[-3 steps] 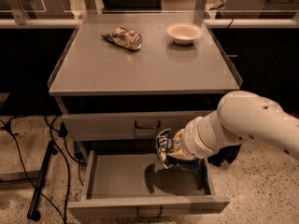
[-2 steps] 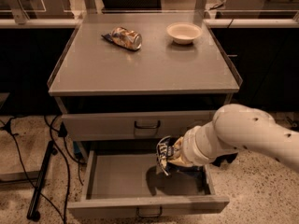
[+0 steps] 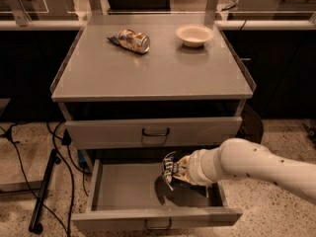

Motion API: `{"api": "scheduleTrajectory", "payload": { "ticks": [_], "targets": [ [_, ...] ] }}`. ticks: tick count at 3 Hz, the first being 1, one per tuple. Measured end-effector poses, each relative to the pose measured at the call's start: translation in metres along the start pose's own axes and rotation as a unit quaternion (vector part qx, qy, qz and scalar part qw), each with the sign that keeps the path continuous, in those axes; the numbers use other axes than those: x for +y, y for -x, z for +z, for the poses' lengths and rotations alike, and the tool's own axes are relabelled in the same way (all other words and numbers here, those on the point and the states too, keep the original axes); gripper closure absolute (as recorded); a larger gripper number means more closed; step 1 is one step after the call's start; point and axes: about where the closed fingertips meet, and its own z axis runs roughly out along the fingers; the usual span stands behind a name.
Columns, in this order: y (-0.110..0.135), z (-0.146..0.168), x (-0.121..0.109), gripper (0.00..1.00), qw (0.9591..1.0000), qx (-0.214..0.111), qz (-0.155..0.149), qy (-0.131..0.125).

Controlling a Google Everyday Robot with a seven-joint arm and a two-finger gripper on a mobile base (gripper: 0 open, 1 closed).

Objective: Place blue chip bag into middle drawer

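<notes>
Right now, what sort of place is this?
Likely a lab or workroom: grey cabinet, glass partitions, floor cables. The gripper holds the chip bag over the open drawer.

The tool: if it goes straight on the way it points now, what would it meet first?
The tool, holding the blue chip bag above the open middle drawer, points toward the picture's left. It would probably meet that drawer's side wall first, though depth is unclear.

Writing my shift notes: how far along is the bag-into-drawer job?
Done: the middle drawer stands open. In hand: the gripper holds the bag just above the drawer floor, at the right side. Left: lower and release it, as the bag is not yet resting inside.
</notes>
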Motion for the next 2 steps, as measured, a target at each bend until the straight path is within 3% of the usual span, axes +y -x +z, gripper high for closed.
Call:
{"api": "scheduleTrajectory", "payload": {
  "ticks": [1, 2],
  "targets": [
    [-0.009, 0.034, -0.005, 1.00, 0.9997, -0.022, -0.012, -0.006],
    [-0.028, 0.095, 0.004, 1.00, 0.9992, -0.024, -0.007, 0.029]
  ]
}}
